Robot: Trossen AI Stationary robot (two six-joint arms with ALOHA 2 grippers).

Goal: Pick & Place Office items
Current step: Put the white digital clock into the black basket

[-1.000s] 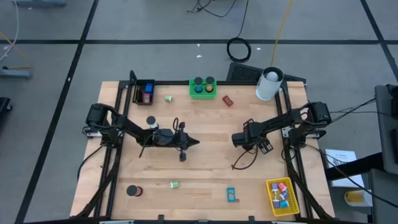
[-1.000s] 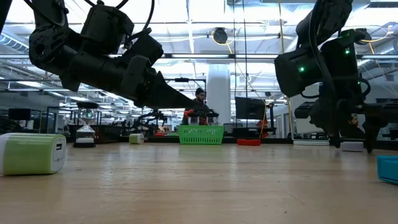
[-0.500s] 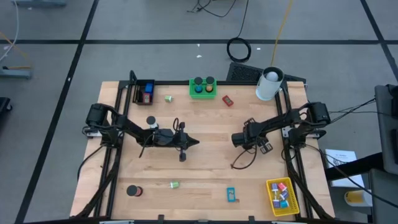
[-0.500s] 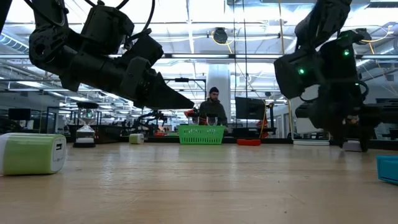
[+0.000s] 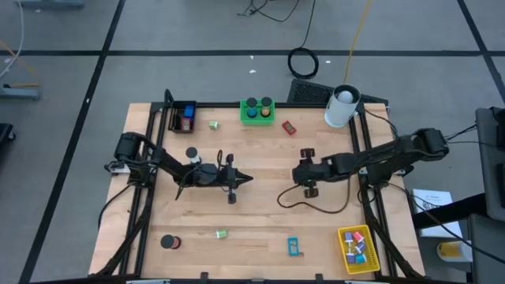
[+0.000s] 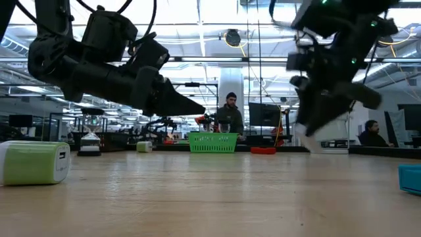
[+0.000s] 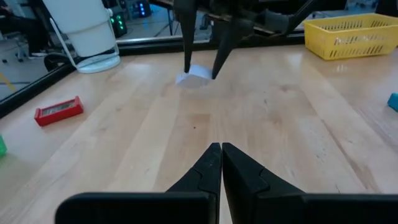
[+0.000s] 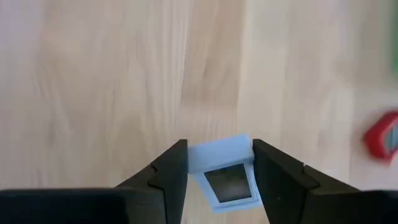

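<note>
Pale blue block [image 8: 222,167] is sitting clamped between my right gripper [image 8: 219,163] fingers, mid-table over the wood; I'm parking the left gripper [image 7: 221,163] pinched together, hovering mid-table.

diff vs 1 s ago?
The right gripper has closed its fingers on a small pale blue block and swung a little toward the table's middle, its arm stretching out. In the left wrist view the block hangs between those fingers, seemingly just off the wood. The left gripper stayed shut over mid-table; the bins and loose items did not move.
</note>
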